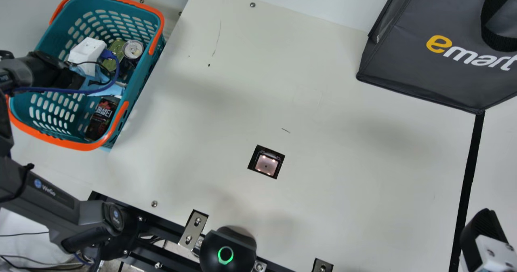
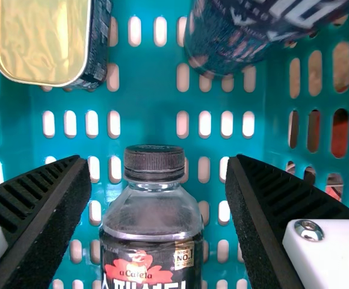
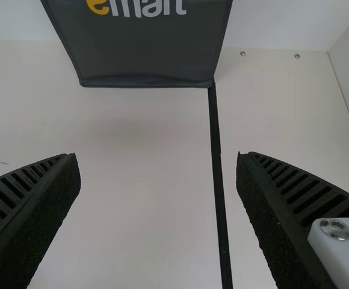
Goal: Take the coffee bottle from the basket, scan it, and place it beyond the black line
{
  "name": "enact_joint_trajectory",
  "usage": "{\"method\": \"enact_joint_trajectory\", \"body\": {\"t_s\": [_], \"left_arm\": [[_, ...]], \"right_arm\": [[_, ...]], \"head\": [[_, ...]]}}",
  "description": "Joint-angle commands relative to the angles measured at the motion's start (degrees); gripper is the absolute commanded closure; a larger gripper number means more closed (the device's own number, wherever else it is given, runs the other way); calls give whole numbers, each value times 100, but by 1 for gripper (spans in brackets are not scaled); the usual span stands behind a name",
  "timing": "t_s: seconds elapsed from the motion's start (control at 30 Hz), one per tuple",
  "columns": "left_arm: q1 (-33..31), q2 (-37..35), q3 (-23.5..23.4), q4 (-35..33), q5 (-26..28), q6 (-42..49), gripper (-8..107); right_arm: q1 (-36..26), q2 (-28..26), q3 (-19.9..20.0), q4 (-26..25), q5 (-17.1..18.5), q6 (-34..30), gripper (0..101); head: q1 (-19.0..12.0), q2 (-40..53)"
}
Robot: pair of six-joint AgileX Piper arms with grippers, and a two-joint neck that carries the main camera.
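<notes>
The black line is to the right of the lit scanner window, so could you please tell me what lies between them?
The main view shows bare cream tabletop between the scanner window and the black line.

Clear plastic coffee bottle (image 2: 153, 226) with a black ribbed screw cap (image 2: 154, 162) in place and a dark label (image 2: 139, 268) bearing a red flower and a small gold patch. It lies within the teal plastic basket (image 1: 147, 68), close to one side wall, its labelled side visible from above; whether it stands or leans cannot be determined. The basket, slotted and orange-handled, occupies the upper left of the main view. The square scanner with a lit pinkish window (image 1: 265, 165) is set into the tabletop. The straight black line (image 1: 471, 167) crosses the table at the right.
</notes>
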Motion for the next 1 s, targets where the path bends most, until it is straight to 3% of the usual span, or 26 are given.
{"method": "enact_joint_trajectory", "body": {"t_s": [0.0,0.97], "left_arm": [[8,52,-13,-37,-32,36,9],[-116,724,-96,-691,-537,654,9]], "right_arm": [[0,0,0,0,0,0,10],[0,0,0,0,0,0,10]], "head": [[-148,14],[-148,14]]}}
